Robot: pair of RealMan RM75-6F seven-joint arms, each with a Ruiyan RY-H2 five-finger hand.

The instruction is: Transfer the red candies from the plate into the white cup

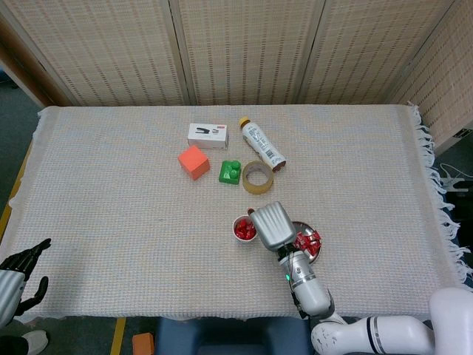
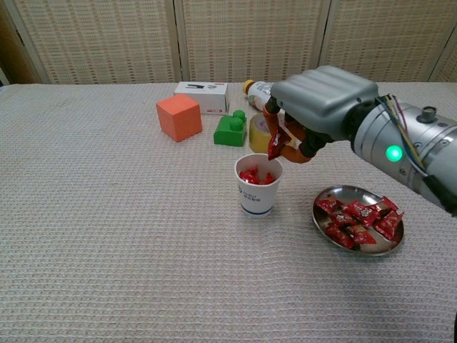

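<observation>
The white cup (image 2: 258, 187) (image 1: 242, 221) stands mid-table with a few red candies inside. To its right sits the metal plate (image 2: 359, 248) (image 1: 315, 251) holding several red candies (image 2: 359, 215). My right hand (image 2: 315, 107) (image 1: 270, 225) hovers just above the cup's right rim, fingers curled down, pinching one red candy (image 2: 275, 145) that dangles over the cup's mouth. My left hand (image 1: 16, 275) hangs off the table's near left corner, fingers spread and empty.
Behind the cup lie a tape roll (image 2: 265, 133), a green block (image 2: 230, 129), an orange cube (image 2: 178, 116), a white box (image 2: 201, 96) and a bottle on its side (image 1: 261, 143). The tablecloth's fringed edge (image 1: 441, 192) runs along the right.
</observation>
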